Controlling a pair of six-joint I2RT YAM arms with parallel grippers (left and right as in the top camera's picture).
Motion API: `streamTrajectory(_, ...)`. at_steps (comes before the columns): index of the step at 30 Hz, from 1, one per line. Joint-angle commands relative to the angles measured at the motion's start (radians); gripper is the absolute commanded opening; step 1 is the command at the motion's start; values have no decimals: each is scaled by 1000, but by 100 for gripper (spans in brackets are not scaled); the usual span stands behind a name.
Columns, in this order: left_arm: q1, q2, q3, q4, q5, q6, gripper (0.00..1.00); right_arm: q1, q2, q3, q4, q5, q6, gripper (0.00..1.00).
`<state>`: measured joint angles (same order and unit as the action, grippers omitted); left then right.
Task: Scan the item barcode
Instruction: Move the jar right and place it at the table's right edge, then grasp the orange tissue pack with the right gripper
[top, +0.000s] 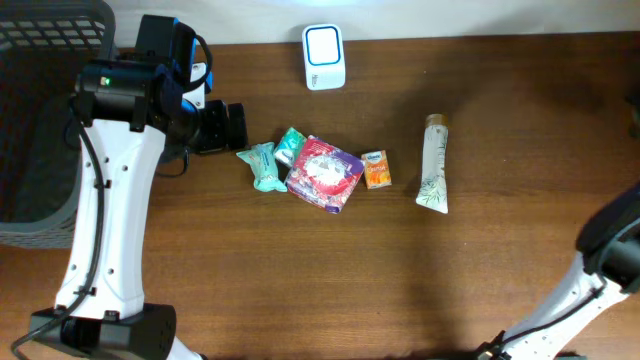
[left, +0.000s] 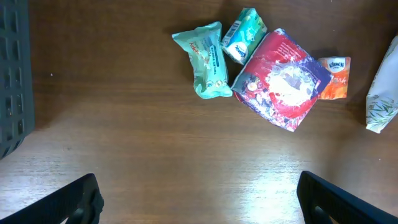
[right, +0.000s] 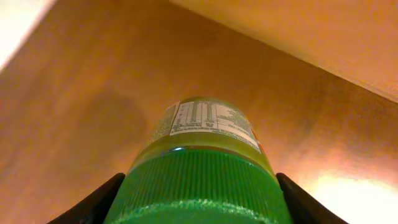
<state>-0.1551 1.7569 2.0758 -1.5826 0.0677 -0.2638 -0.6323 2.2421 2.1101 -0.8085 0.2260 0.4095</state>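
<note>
In the right wrist view, my right gripper (right: 199, 208) is opening around the ribbed green lid of a jar (right: 205, 134). The jar has yellow-green contents and a white printed label, and it hangs above the brown table. No barcode can be made out on that label. The overhead view shows only the right arm (top: 610, 250) at the right edge, with its gripper and the jar out of frame. The white scanner (top: 324, 57) stands at the table's back middle. My left gripper (left: 199, 199) is open over bare wood, left of the packets, and holds nothing.
A cluster lies mid-table: a teal wipes pack (top: 261, 165), a small teal packet (top: 290, 145), a red and purple pouch (top: 325, 173) and an orange tissue pack (top: 376, 169). A white tube (top: 434, 165) lies to their right. A dark basket (top: 40, 110) fills the left side.
</note>
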Motion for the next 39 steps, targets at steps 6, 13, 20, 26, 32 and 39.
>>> streamTrajectory(6, -4, -1, 2, -1, -4, 15, 99, -115, 57, -119, 118, -125, 14, 69)
streamTrajectory(13, -4, -1, 2, -1, -4, 15, 99, -112, 53, -116, 122, -125, -67, 83)
streamTrajectory(20, -4, -1, 2, -1, -4, 15, 99, 45, -174, -9, -1, -185, -118, 84)
streamTrajectory(26, -4, -1, 2, -1, -4, 15, 99, 433, -169, -21, -212, -320, -118, 84)
streamTrajectory(32, -4, -1, 2, -1, -4, 15, 99, 761, -114, -103, -381, -333, -121, 84)
streamTrajectory(39, -4, -1, 2, -1, -4, 15, 99, 792, -76, -404, -217, -565, -254, 53)
